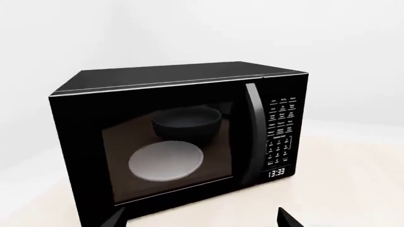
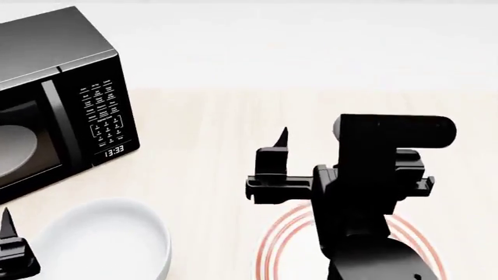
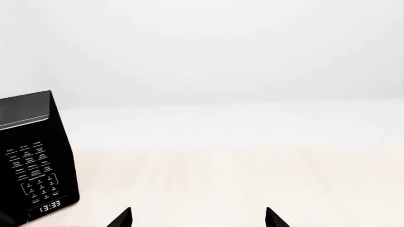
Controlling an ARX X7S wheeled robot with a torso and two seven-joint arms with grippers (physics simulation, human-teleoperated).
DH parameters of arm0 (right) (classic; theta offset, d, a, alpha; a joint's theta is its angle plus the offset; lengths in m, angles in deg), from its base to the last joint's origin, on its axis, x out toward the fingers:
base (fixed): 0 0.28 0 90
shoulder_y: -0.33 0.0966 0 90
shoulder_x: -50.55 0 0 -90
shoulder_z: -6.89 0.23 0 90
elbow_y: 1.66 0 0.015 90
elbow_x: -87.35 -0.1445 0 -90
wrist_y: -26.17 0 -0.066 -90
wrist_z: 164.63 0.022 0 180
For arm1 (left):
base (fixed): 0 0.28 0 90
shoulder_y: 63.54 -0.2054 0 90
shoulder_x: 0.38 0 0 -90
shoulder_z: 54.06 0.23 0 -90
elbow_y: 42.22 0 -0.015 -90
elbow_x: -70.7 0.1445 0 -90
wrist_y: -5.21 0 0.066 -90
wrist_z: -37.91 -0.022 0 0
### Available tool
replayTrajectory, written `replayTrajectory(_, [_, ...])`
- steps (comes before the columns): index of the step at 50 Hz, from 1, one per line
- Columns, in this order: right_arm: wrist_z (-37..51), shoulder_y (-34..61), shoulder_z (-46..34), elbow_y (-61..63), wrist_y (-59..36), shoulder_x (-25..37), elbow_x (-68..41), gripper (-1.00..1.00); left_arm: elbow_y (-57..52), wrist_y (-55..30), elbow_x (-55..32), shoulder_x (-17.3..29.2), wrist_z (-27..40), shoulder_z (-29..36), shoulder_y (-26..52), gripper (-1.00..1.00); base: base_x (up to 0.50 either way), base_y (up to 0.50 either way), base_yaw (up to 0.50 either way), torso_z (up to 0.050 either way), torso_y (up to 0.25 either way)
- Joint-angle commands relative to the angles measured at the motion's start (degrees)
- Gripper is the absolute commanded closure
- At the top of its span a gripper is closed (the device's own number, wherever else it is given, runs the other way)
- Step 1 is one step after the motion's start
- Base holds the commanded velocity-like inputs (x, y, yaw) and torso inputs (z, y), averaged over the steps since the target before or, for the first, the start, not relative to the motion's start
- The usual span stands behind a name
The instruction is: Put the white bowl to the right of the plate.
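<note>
The white bowl (image 2: 105,242) stands on the table near the front left of the head view. The plate (image 2: 272,248), red-ringed, lies to the bowl's right and is mostly hidden under my right arm. Neither shows in the wrist views. My left gripper (image 1: 202,223) is open and holds nothing; it faces the microwave, and one of its fingers (image 2: 9,233) pokes up just left of the bowl. My right gripper (image 3: 198,221) is open and holds nothing. It hovers above the plate's far side, with one fingertip (image 2: 281,140) showing.
A black microwave (image 2: 55,99) with its door shut stands at the back left on the pale wooden table (image 2: 218,146). Through its door glass I see a pale turntable disc (image 1: 165,161) and a dim bowl shape (image 1: 188,124).
</note>
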Motion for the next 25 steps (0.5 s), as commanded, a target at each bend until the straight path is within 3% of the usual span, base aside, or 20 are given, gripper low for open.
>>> replayTrajectory(1, [3.89,6.79,2.7,2.43,-13.29,-4.38,-4.58,-1.0,0.85,2.74,0.08,0.26,2.38,-4.54,-2.96,-1.0,0.0,0.0,0.0,0.0,0.0])
replayTrajectory(9, [13.21,12.32,2.59,1.53,-18.65,-5.79,-14.56,-1.0,-0.2,3.07,-0.94,0.43,3.04,-6.87,-3.96,-1.0,0.0,0.0,0.0,0.0,0.0])
replayTrajectory(20, [29.86,16.81,-0.44,-8.28,-17.86,-5.71,-32.86,-1.0,1.55,5.39,-1.42,0.39,3.39,-8.53,-4.64,-1.0,0.0,0.0,0.0,0.0,0.0])
replayTrajectory(22, [35.4,19.09,-3.42,-13.09,-15.58,-5.75,-38.2,-1.0,1.74,5.69,-1.5,0.46,3.48,-8.87,-4.72,-1.0,0.0,0.0,0.0,0.0,0.0])
replayTrajectory(23, [44.0,27.14,-12.01,-21.68,-6.99,-5.9,-46.8,-1.0,-1.05,6.19,-3.06,0.33,3.73,-11.99,-6.73,-1.0,0.0,0.0,0.0,0.0,0.0])
replayTrajectory(24, [49.15,27.79,-20.6,-30.28,-4.58,-5.75,-55.0,-1.0,-1.18,6.25,-3.07,0.35,3.74,-12.0,-6.86,-1.0,0.0,0.0,0.0,0.0,0.0])
replayTrajectory(25, [49.62,28.13,-23.07,-31.46,-3.93,-5.61,-55.98,-1.0,-1.16,6.28,-3.17,0.37,3.68,-11.99,-6.89,-1.0,0.0,0.0,0.0,0.0,0.0])
